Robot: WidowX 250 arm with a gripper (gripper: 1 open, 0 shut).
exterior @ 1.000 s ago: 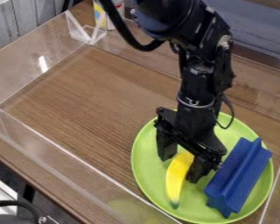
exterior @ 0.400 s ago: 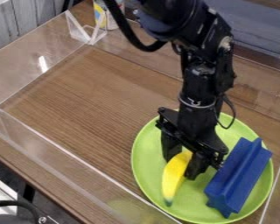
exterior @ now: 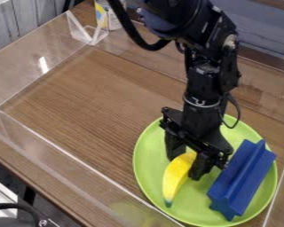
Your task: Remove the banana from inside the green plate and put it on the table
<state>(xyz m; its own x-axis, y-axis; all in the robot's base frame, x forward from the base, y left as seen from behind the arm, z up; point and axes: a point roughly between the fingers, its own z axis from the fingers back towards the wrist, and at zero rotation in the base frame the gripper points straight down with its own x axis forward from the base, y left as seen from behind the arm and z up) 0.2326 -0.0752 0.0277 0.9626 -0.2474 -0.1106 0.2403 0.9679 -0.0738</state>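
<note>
Yellow curved toy banana [exterior: 176, 176] pinched at its upper end by the black gripper [exterior: 192, 160]; jaws closed on it. Best lift straight up, clearing the lime-green round plate [exterior: 151, 147] and blue block [exterior: 243, 180].

The black robot arm comes down from the upper part of the view, bends at a thick joint, and then its last segment stands almost vertical. A black cable runs in a loop beside the upper joint. At the lower end sits the black two-fingered hand [exterior: 190, 163], which points straight down. Its two fingers [exterior: 169, 147] hang side by side, drawn close together, and they are closed on the upper end of the small curved yellow banana [exterior: 176, 178]. The fingertips are low, just above the round lime-green plate [exterior: 152, 146].
</note>
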